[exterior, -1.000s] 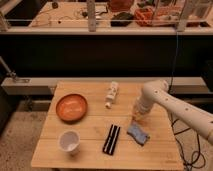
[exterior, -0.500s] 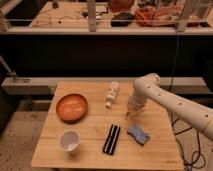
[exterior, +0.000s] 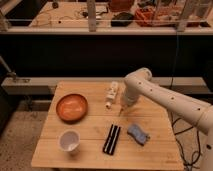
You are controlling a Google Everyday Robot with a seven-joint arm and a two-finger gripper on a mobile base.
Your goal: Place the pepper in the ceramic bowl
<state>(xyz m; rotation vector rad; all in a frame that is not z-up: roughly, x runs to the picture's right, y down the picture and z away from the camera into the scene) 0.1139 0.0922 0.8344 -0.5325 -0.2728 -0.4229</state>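
Pepper isn't showing on the table (exterior: 90,131) or in the ceramic bowl (exterior: 72,107). I'm judging it's hiding in the gripper (exterior: 120,112), whose fingers are pinching nearly shut, hanging low just right of the white bottle (exterior: 113,94). You're wanting to be lifting clear, swinging left past that bottle and centring over the bowl, then releasing low so nothing is bouncing out.

A cream-white arm (exterior: 165,97) of rounded links is seen — dotted with small dark holes, swelling to a bulbous joint (exterior: 136,84) above the fingers (exterior: 120,111) — and ended by the gripper (exterior: 119,114), closed.
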